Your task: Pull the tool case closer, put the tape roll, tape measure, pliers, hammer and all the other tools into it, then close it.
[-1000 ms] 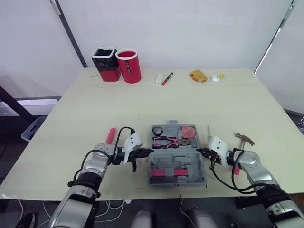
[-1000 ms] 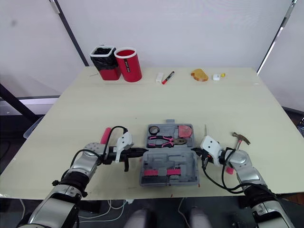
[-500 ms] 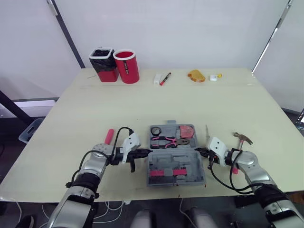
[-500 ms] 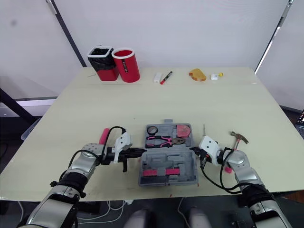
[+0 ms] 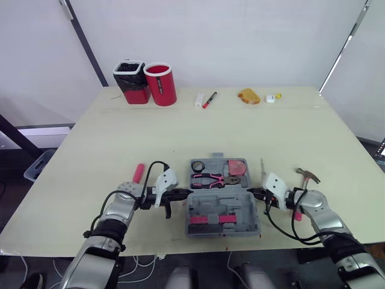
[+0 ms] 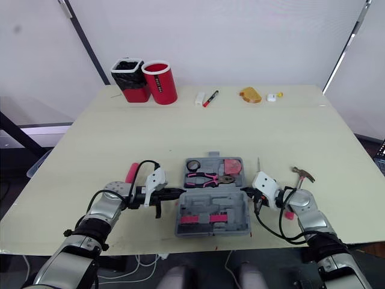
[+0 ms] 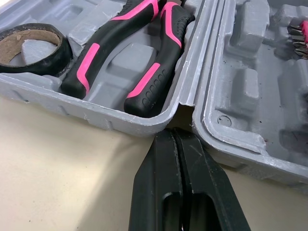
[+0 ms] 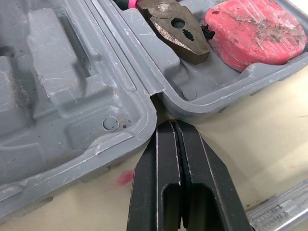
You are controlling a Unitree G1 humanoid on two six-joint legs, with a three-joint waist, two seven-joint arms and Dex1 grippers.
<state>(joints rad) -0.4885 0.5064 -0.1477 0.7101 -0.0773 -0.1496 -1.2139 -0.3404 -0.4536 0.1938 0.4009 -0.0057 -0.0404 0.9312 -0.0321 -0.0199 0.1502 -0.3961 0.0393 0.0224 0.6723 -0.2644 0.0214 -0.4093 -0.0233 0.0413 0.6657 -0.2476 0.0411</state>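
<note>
Low in the left of the head view a pink-handled tool (image 5: 139,171) lies on the table (image 5: 108,138), just beside the left arm; the left gripper (image 5: 183,193) has its fingers (image 7: 159,163) clenched together on nothing, tips at the notch where the two halves of the tool case (image 5: 204,206) meet on its left edge; the case lies open low in the centre, exactly where it lay half a second ago; its far half holds the tape roll (image 5: 199,165), the pliers (image 5: 212,179) and the red tape measure (image 5: 238,166); the right gripper (image 5: 252,192) is likewise clenched and empty, tips at the matching notch on the case's right edge, unchanged; the hammer (image 5: 307,176) rests on the table at lower right, outside the case, beside the right forearm.
</note>
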